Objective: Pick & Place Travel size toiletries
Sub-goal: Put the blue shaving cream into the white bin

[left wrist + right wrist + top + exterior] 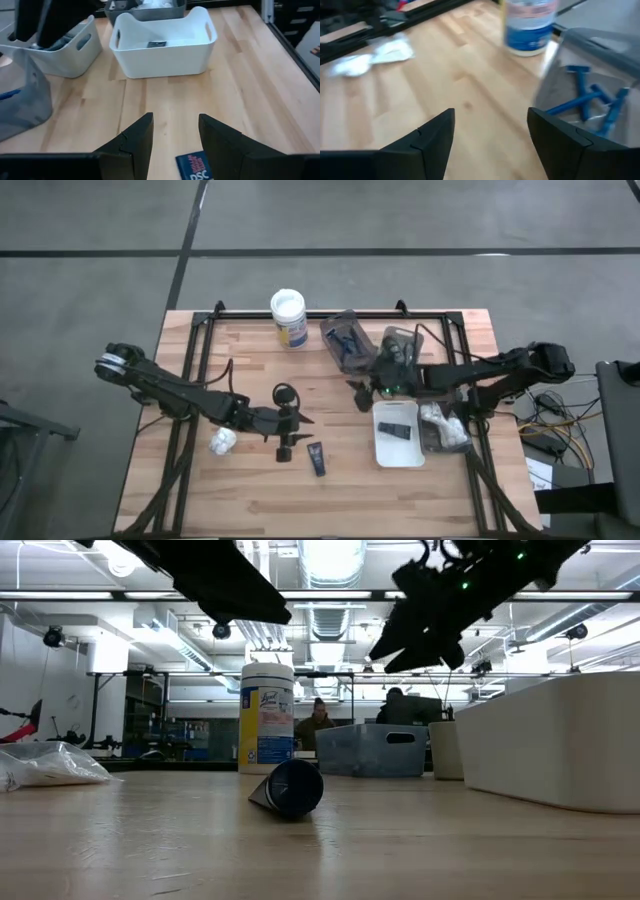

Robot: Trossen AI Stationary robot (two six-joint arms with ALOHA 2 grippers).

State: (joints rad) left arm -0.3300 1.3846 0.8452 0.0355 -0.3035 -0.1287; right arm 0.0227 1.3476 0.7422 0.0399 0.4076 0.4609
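A robotics lab or workshop hall. Beyond the wooden table (150, 840), the low view shows a high ceiling with strip lights (330, 560), exposed ducts, equipment racks (140, 710), and people seated (318, 720) at workstations.

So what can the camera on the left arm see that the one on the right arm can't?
Only the left wrist view shows the white tray holding one small black tube, and a dark blue tube lying between the open left fingers. Only the right wrist view shows the tub and a white packet on the table. Both show the wooden table.
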